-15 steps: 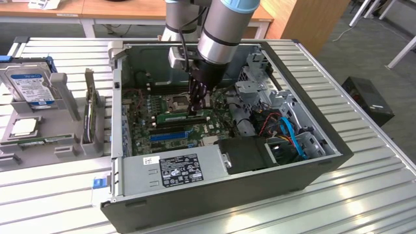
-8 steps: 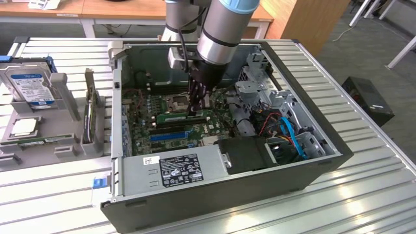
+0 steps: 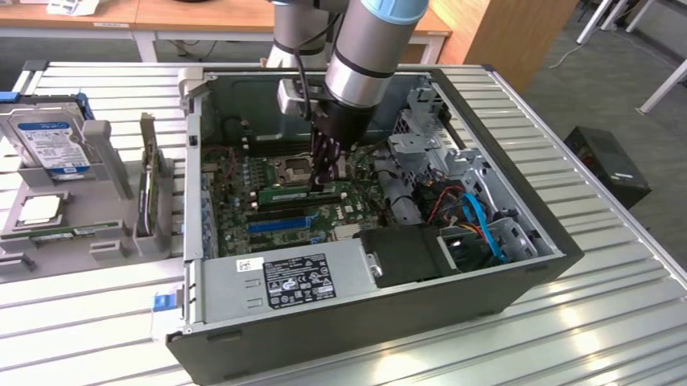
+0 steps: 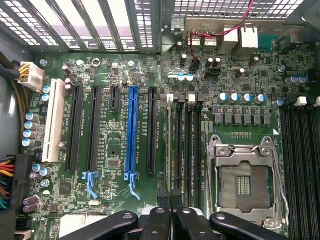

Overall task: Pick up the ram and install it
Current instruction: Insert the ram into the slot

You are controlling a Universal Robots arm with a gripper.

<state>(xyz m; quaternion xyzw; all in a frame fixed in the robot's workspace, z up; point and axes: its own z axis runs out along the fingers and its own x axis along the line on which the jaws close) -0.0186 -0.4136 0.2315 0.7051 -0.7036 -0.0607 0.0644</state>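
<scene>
**Ram pinched at the memory slots inside the open case**

The pincer (image 3: 322,183) is almost closed, gripping the ram (image 3: 306,194) by its upper edge. The stick stands on edge at the black memory slots (image 4: 190,145) beside the processor socket (image 4: 245,185). Both are on the motherboard (image 3: 241,205) in the computer case (image 3: 429,322), which also holds a power supply (image 3: 290,277).

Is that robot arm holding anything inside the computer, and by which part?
Yes: the gripper has its jaws closed on the ram, a thin green stick, apparently pinching its upper long edge just above the motherboard.
</scene>
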